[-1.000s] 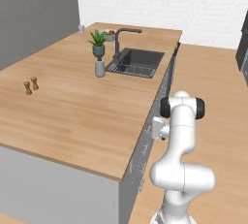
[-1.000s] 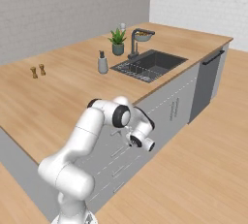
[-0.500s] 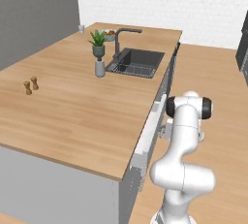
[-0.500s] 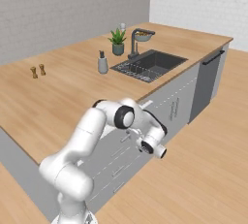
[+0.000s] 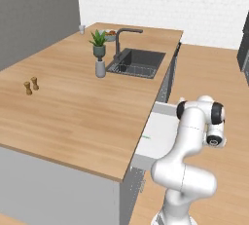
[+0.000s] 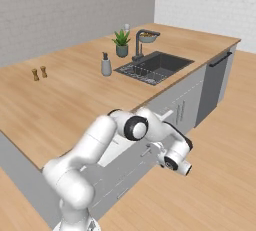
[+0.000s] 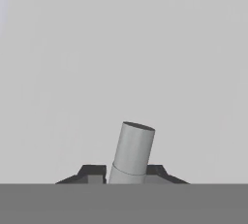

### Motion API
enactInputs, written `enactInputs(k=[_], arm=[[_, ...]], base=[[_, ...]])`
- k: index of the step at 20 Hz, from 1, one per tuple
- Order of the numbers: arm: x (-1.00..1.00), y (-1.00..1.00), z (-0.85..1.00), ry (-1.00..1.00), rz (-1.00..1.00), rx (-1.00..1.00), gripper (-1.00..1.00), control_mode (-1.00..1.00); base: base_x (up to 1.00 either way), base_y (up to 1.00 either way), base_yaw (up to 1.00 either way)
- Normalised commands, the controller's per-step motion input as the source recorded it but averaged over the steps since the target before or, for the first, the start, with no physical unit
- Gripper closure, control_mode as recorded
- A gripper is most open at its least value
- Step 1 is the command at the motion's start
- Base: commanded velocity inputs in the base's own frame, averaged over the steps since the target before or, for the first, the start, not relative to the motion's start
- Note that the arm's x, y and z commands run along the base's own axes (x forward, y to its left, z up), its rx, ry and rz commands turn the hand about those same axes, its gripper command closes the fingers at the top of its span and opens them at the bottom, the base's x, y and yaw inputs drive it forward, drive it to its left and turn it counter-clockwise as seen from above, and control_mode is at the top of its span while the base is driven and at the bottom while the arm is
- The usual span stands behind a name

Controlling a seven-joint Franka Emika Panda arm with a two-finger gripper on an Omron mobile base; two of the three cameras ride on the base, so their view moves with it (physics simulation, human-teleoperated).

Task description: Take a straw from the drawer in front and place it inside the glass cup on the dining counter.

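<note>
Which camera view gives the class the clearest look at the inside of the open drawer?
The left base view: it looks down into the drawer, showing its white floor and a bit of the green straw. In the right base view the arm covers most of the drawer. The hand view faces its grey front with the handle between the jaws.

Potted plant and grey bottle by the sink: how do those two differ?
The potted plant has spiky green leaves above a dark pot; the grey bottle is plain pale grey with a small pump top. The plant stands farther back, by the tap; the bottle stands nearer the robot. Both stand upright beside the sink.
</note>
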Motion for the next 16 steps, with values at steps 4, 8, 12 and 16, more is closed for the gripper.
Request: enactInputs(k=[4,8,12,16], arm=[[-0.26,-1.00,0.00,0.00,0.00,0.00,1.00,-1.00],[-0.19,-1.00,0.00,0.00,0.00,0.00,1.00,-1.00],[-0.20,-0.99,0.00,0.00,0.00,0.00,-1.00,-1.00],[-0.32,-0.46,0.00,0.00,0.00,-0.04,-1.00,-1.00]], base=[[0.00,0.00,0.00],[0.00,0.00,0.00],[0.00,0.00,0.00],[0.00,0.00,0.00]])
